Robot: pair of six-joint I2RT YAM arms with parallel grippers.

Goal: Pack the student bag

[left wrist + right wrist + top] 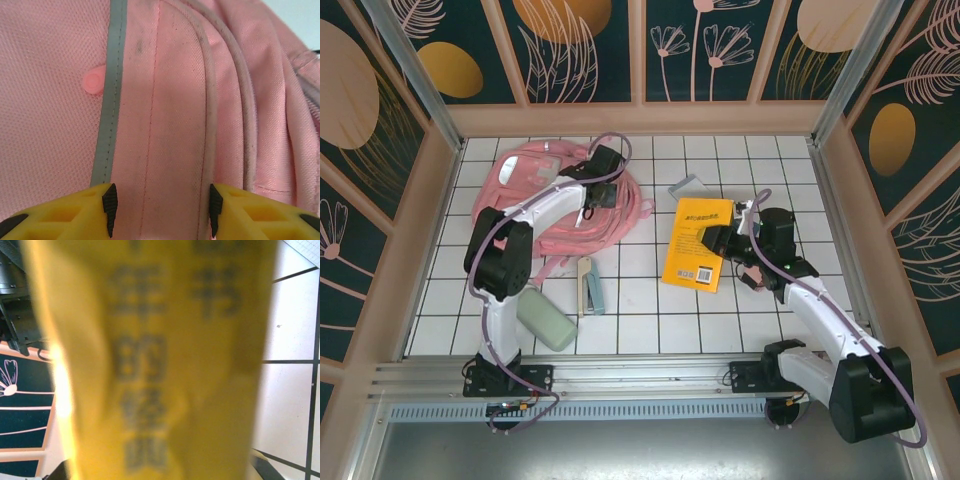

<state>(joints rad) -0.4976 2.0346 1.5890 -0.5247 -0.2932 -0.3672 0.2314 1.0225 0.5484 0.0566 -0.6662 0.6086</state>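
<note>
Student bag (525, 170) lies flat at the table's far left. Yellow book (692, 240), well apart to its right, is clamped at its edge by my right gripper (718, 240), presumably for carrying over. Left gripper (161, 212) sits on the bag, jaws apart astride a front panel, probably to steady it.

Student bag (532, 168): large, soft, pink fabric. Lies flat in the far-left part of the white tiled surface (650, 290), face up, slumped and creased. Pale patch near its far-left end. Pink straps (638, 206) spill off its right side onto the tiles. Close up from the left wrist, the bag (50, 125) shows a fine woven texture. A grey reflective strip (111, 110) runs top to bottom, with a round pink stud just left of it. Curved piped seams on the right carry dark grime marks.
</note>
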